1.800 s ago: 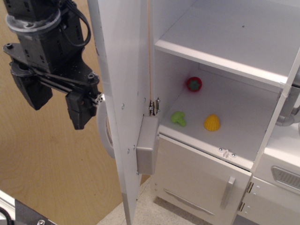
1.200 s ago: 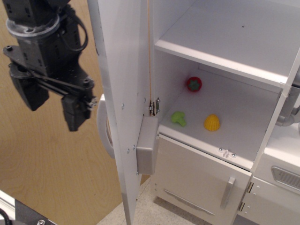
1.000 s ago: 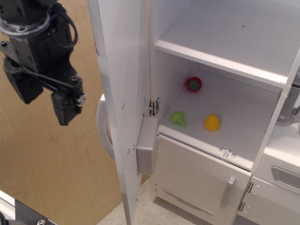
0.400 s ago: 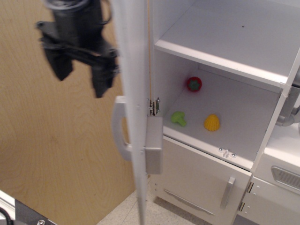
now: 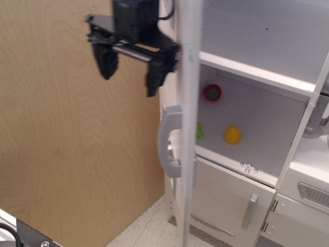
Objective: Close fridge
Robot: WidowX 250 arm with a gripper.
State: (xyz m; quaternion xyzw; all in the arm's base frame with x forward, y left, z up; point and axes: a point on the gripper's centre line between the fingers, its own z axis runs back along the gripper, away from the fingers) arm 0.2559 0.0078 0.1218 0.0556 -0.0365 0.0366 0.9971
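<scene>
So on the far left it's just the plywood wall (image 5: 61,128), nothing going on there. Next over is the pincer (image 5: 131,69), up high, with its two dark fingers spread wide apart and nothing between them. It sits on the outside face of the fridge door (image 5: 187,128), right up against it as far as I can tell (the frame is a bit blurry there, so actual contact is hard to call).

The door itself shows almost edge-on, so the fridge (image 5: 257,67) is only partway shut. The silver handle (image 5: 169,141) sticks out on the pincer's side, lower down than the fingers. Past the door edge you can see into the white shelves: a green toy (image 5: 200,130) half hidden by the door, a red one (image 5: 213,92) further back, and a yellow one (image 5: 232,135) sitting mid-shelf. Below that is the smaller lower door (image 5: 231,198) with its short handle.

What could go wrong, in my view: the push looks like a sliding contact, not a grasp, so the fingers could skate off the door edge and lose it before it seats. The right finger could also catch the handle on the way. And that green toy seems near the front of the shelf, so it might block the door.
</scene>
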